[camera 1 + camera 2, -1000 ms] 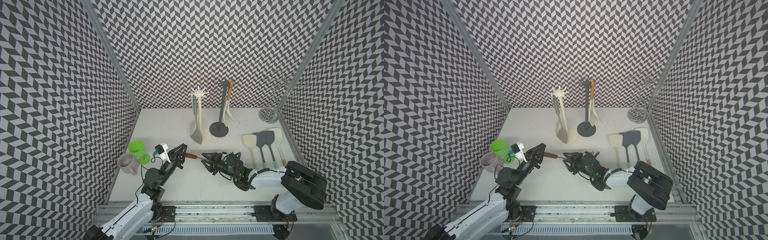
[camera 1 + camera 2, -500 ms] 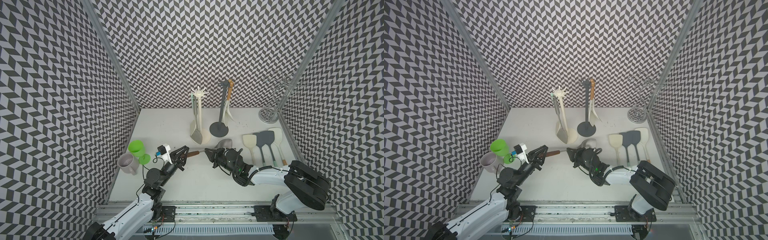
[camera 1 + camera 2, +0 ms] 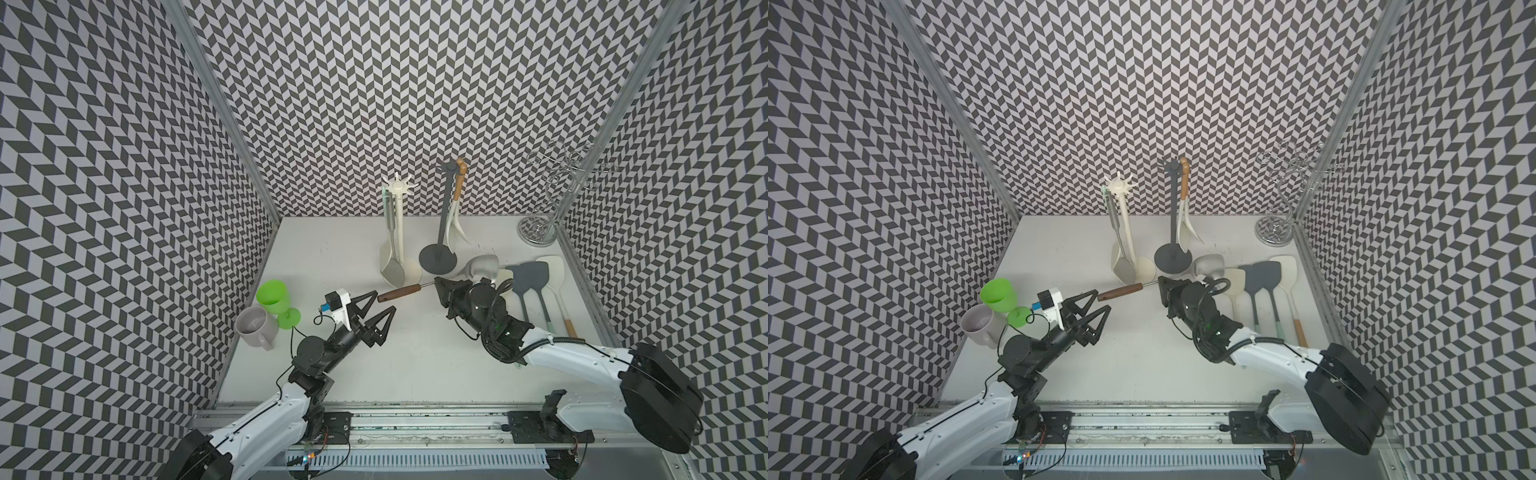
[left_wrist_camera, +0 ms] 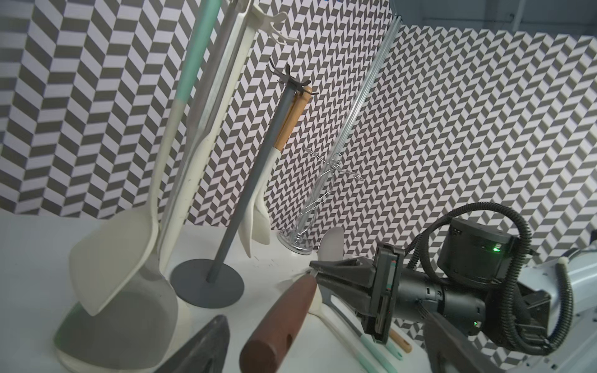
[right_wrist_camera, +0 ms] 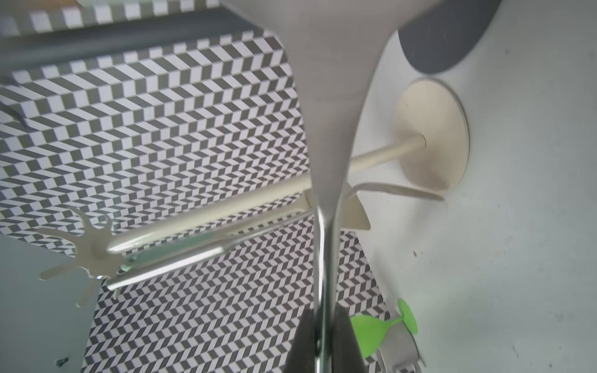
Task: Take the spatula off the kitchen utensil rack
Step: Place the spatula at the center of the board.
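Note:
The spatula has a brown wooden handle (image 3: 399, 291), a thin metal shaft and a grey head (image 3: 482, 266). It hangs level above the table in front of the two racks. My right gripper (image 3: 438, 286) is shut on the shaft just past the handle; the right wrist view shows both fingers (image 5: 307, 339) pinching the shaft (image 5: 324, 284). My left gripper (image 3: 384, 302) is open, its fingers spread on either side of the handle's free end (image 4: 281, 319) without touching it. The cream utensil rack (image 3: 400, 232) and the dark grey rack (image 3: 446, 208) stand behind, with utensils hanging on them.
A green goblet (image 3: 274, 297) and a grey mug (image 3: 254, 328) stand by the left wall next to my left arm. Four spatulas (image 3: 532, 278) lie flat at the right, under my right arm. A chrome wire stand (image 3: 540, 232) is in the back right corner.
My right gripper shut on the spatula's shaft and shifted back and right with it. My left gripper, shut on the handle before, has opened and let go.

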